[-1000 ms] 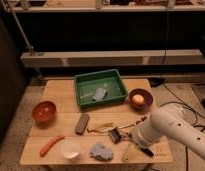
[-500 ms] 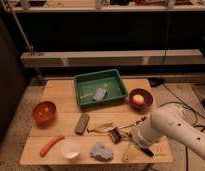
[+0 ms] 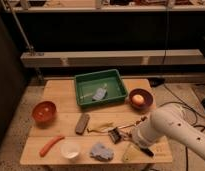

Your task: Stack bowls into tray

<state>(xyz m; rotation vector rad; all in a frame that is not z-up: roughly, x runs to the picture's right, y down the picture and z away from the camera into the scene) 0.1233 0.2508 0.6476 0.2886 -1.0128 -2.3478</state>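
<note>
You are setting up the first pick: your gripper, jaws wide and empty, is hovering over the front right corner of the table, so aim next for the maroon bowl beside the tray's right end.

No words, numbers or signs can be read on anything in the picture. The gripper is seen low in the frame, right of the middle, over the table, and no writing can be made out on it.

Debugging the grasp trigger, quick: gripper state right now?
Gripper: open, holding nothing, low over the front right corner of the table.
</note>
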